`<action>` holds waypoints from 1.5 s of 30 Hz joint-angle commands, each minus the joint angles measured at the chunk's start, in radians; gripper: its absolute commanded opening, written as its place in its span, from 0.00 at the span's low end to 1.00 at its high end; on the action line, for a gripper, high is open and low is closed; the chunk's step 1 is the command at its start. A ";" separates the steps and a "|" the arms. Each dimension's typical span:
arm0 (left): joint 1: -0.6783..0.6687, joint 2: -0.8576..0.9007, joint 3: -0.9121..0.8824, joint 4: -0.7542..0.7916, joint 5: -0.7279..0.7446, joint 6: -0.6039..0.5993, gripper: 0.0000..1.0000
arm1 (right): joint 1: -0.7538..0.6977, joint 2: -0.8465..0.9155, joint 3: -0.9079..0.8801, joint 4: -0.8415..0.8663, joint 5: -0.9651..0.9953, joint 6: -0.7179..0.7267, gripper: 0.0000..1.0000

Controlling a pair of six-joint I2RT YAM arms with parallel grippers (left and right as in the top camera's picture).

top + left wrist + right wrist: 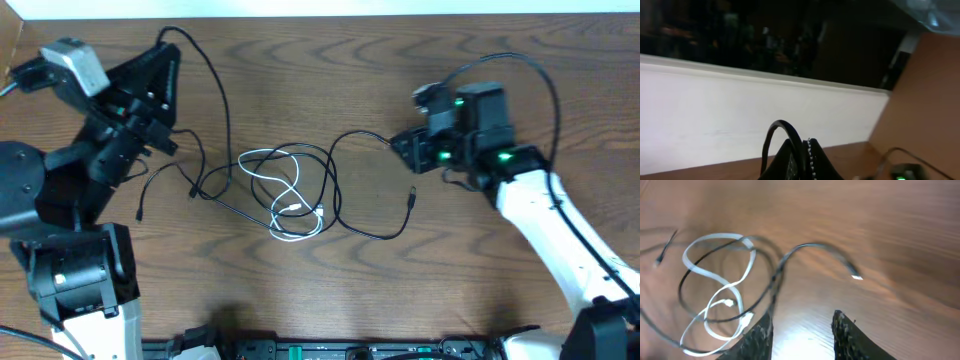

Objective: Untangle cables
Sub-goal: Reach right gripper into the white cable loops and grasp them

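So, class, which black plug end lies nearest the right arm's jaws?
The plug end of the arcing black cable, directly before the open jaws. The other plug lies farther off.

Right wrist view, blurred in part: the black cable (775, 275) and white cable (715, 236) read as distinct loops, and the black one runs off the left edge. The right fingers (845, 335) are cut off by the bottom edge. Left wrist view: only the dark tips of the left fingers (790, 162) show, at the bottom edge. A black loop (781, 122) rises from them, possibly a cable. Overhead, the plug ends (411, 197) are small but can be made out.
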 commanded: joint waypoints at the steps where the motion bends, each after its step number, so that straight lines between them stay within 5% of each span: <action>1: -0.053 -0.005 0.004 0.004 0.017 -0.011 0.08 | 0.097 0.084 0.008 0.044 -0.037 -0.096 0.39; 16: -0.154 0.012 0.004 -0.069 0.077 -0.015 0.08 | 0.320 0.388 0.013 0.438 -0.134 -0.032 0.47; 29: -0.154 0.013 0.004 -0.452 0.008 0.175 0.08 | 0.361 0.435 0.083 0.447 -0.125 -0.018 0.51; 45: -0.154 -0.007 0.022 -0.470 0.008 0.192 0.08 | 0.419 0.501 0.084 0.471 -0.125 -0.037 0.52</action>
